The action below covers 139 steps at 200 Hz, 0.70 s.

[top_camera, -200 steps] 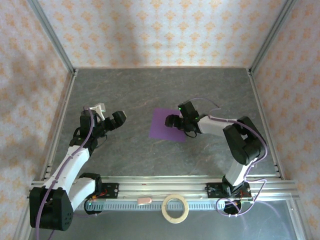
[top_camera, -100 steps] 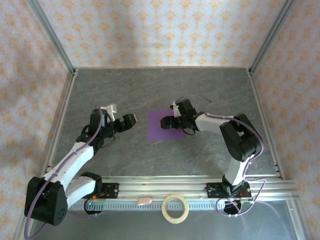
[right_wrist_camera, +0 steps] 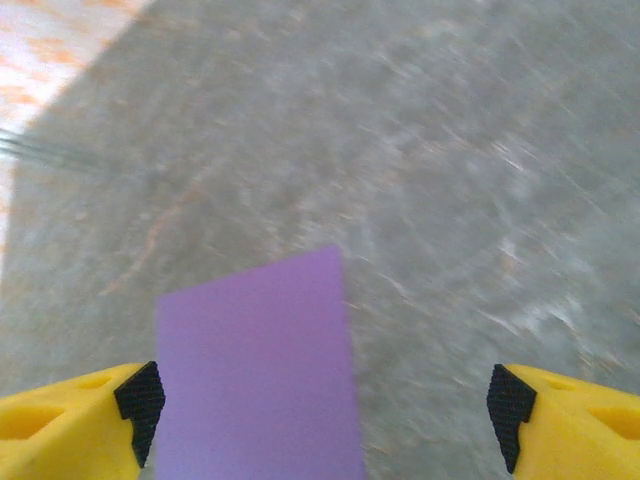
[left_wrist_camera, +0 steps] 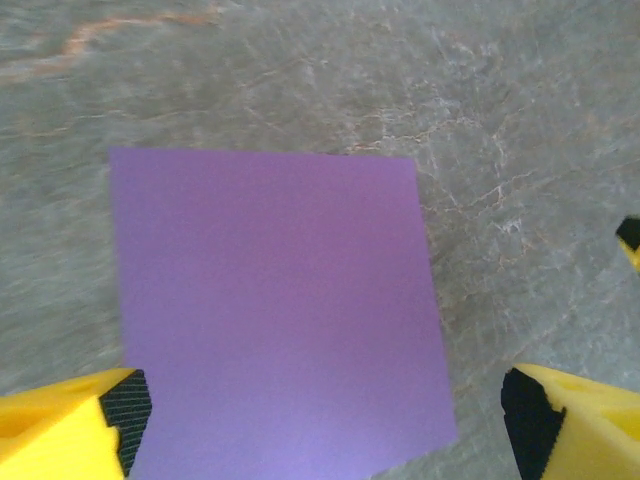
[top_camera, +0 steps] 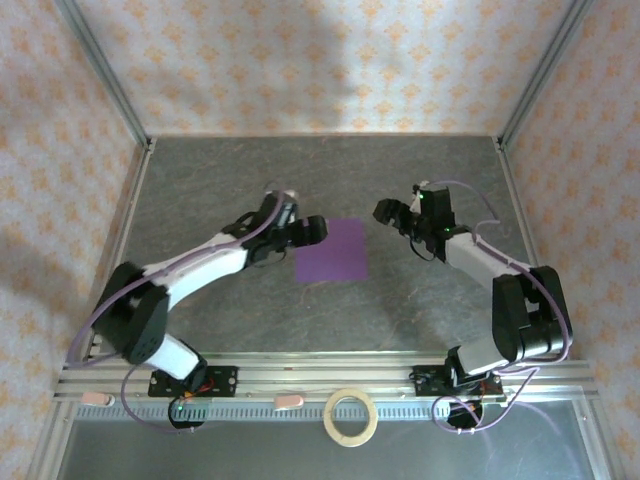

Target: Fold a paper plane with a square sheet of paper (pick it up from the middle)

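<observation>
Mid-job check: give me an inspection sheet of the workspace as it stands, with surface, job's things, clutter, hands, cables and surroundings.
Surface: grey marbled table top, no spills or marks seen.
Job's things: purple sheet lying flat mid-table, no folds seen.
Clutter: tan tape ring on the near ledge, off the work surface; small pinkish bits on the rail, too small to tell.
Hands: left hand open at the sheet's left edge, holding nothing; right hand open, right of the sheet, apart from it.
Cables: purple cables run along both arms, clear of the sheet.
Surroundings: patterned walls, metal frame.
</observation>
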Each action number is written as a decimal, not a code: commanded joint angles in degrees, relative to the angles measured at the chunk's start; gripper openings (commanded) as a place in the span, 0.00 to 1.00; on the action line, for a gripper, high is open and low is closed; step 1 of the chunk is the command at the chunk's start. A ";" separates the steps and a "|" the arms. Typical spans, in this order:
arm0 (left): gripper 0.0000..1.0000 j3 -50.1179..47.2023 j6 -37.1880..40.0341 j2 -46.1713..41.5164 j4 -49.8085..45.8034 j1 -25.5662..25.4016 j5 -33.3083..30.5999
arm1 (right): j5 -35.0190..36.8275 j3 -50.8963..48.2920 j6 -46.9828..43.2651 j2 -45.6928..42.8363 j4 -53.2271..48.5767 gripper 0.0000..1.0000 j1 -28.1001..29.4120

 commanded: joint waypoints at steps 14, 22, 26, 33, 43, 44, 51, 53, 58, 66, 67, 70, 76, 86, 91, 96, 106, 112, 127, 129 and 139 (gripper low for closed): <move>0.95 12.72 -3.34 11.51 -11.86 -5.19 -9.95 | 3.34 -4.00 4.21 -3.87 -3.57 0.89 -1.79; 0.97 15.41 -3.67 14.10 -13.83 -5.88 -10.26 | 3.92 -5.10 4.63 -5.24 -3.32 0.92 -1.79; 0.98 16.74 -3.89 15.34 -14.82 -6.13 -10.34 | 4.19 -5.54 4.82 -5.85 -3.38 0.96 -1.79; 0.99 18.90 -4.42 17.30 -16.22 -6.52 -10.48 | 4.99 -6.09 5.00 -6.97 -3.70 0.99 -1.79; 0.99 21.63 -5.62 20.45 -18.16 -6.99 -10.74 | 6.16 -6.83 5.25 -8.35 -4.29 0.99 -1.84; 0.99 21.94 -5.68 20.77 -18.27 -7.05 -10.74 | 6.31 -6.90 5.26 -8.54 -4.41 0.99 -1.82; 0.99 23.89 -6.36 22.57 -19.92 -7.32 -10.95 | 7.09 -7.19 5.34 -9.39 -5.05 0.99 -1.80; 0.99 24.49 -6.54 23.06 -20.38 -7.41 -11.11 | 7.32 -7.23 5.35 -9.62 -5.25 0.99 -1.79; 0.99 25.88 -6.89 24.22 -21.66 -7.67 -11.69 | 7.58 -7.33 5.44 -10.21 -5.63 0.99 -1.87; 0.99 28.10 -7.37 25.99 -23.80 -7.97 -12.65 | 7.69 -7.50 5.21 -11.02 -6.26 0.99 -1.80; 0.99 28.34 -7.48 26.17 -24.08 -7.98 -12.71 | 7.73 -7.51 5.19 -11.11 -6.36 0.99 -1.84; 0.99 29.00 -7.76 26.87 -24.82 -8.05 -13.08 | 7.73 -7.51 5.10 -11.44 -6.59 0.99 -1.82; 0.99 30.16 -8.46 27.94 -26.11 -8.11 -13.45 | 7.93 -7.51 5.04 -11.94 -7.16 0.99 -1.85; 0.99 31.69 -9.24 29.43 -27.57 -8.12 -13.19 | 9.08 -7.36 5.53 -12.69 -8.41 0.99 -1.88; 0.99 32.13 -9.30 29.99 -27.93 -8.11 -12.89 | 9.70 -7.18 5.66 -12.93 -9.07 0.99 -1.88; 0.99 32.56 -9.26 30.43 -28.22 -8.14 -12.77 | 9.90 -7.01 5.51 -13.06 -9.53 0.99 -1.88; 0.99 33.28 -9.50 31.08 -29.03 -8.16 -12.99 | 9.26 -6.70 4.96 -13.29 -10.19 0.99 -1.88; 0.99 33.71 -9.48 31.25 -29.57 -8.10 -13.56 | 8.50 -6.55 4.58 -13.30 -10.35 1.00 -1.87; 0.99 34.88 -9.00 31.71 -30.98 -8.12 -14.74 | 6.72 -6.37 3.90 -13.25 -10.58 0.99 -1.83; 0.99 35.04 -8.87 31.82 -31.18 -8.04 -14.84 | 6.50 -6.36 3.87 -13.29 -10.54 0.99 -1.87; 0.99 35.69 -8.50 32.26 -31.96 -7.99 -15.03 | 5.85 -6.44 3.49 -13.23 -10.36 1.00 -1.88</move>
